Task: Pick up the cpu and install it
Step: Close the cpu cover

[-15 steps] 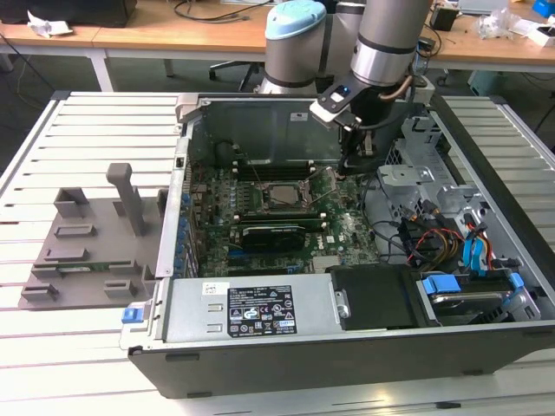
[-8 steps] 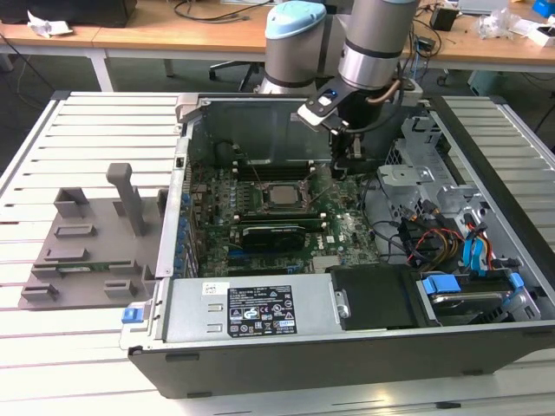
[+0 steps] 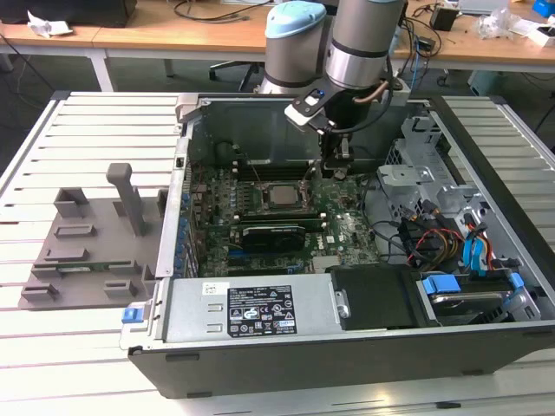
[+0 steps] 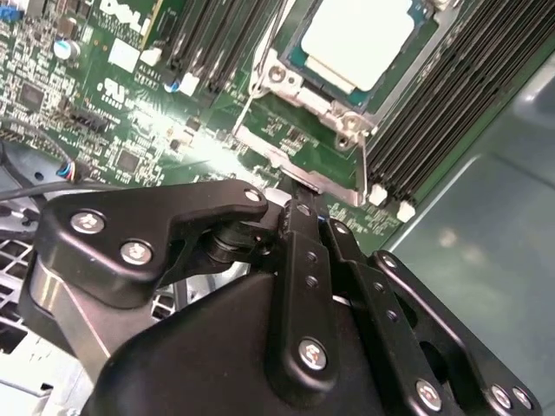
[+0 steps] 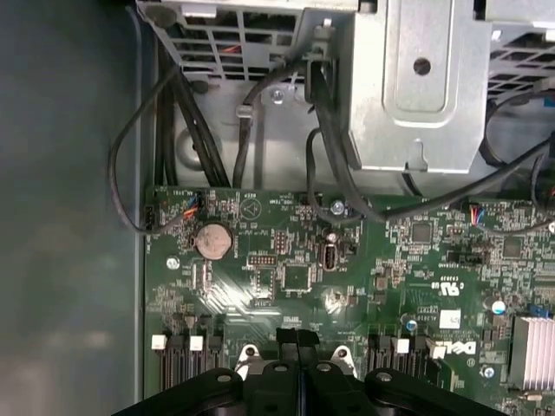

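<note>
hovering closed on nothing just to the exterior view's right of the socket holding the cpu, your gripper could clip that socket or scrape the motherboard if it dips.

- I see the open computer case lying on the slatted table
- a grey plastic tray beside it, toward the exterior view's left
- green motherboard inside, coin battery on it
</note>
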You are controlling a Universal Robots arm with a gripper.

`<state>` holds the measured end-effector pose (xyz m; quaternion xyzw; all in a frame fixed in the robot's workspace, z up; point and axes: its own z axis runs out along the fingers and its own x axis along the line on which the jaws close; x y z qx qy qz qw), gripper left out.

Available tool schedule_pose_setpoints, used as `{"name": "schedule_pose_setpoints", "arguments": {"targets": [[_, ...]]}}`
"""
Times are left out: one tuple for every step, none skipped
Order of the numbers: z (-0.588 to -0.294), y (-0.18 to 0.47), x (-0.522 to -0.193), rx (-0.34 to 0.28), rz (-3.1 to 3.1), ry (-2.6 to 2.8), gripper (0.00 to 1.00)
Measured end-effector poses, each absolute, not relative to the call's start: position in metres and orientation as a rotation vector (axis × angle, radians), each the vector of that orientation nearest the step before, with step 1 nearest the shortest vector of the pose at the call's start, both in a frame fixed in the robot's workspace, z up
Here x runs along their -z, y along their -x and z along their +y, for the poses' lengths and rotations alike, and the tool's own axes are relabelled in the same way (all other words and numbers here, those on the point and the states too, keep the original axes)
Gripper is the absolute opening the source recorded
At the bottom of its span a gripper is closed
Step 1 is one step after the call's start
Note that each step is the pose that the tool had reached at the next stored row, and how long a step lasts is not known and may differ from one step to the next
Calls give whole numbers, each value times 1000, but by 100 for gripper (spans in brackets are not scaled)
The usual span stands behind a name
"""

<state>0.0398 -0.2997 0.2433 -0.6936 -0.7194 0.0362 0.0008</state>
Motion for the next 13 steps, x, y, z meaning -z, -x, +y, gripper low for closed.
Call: {"name": "schedule_pose_setpoints", "arguments": {"targets": [[-300, -38, -243, -114, -2259, 2178, 11], [-300, -36, -243, -114, -2259, 2178, 11], [-300, -33, -243, -113, -2259, 2178, 11], [-300, -30, -243, -113, -2259, 2178, 11], [-300, -28, -243, -114, -2259, 2178, 11], [-300, -26, -243, -113, -2259, 2178, 11], [-300, -26, -243, -113, -2259, 2178, 11], [-300, -25, -243, -114, -2259, 2178, 11], [-300, -24, -243, -113, -2259, 2178, 11], [-300, -22, -243, -114, -2259, 2178, 11], [-300, -21, -243, -114, -2259, 2178, 11], [-300, -20, -243, -113, -2259, 2178, 11], [-300, -19, -243, -113, -2259, 2178, 11]]}}
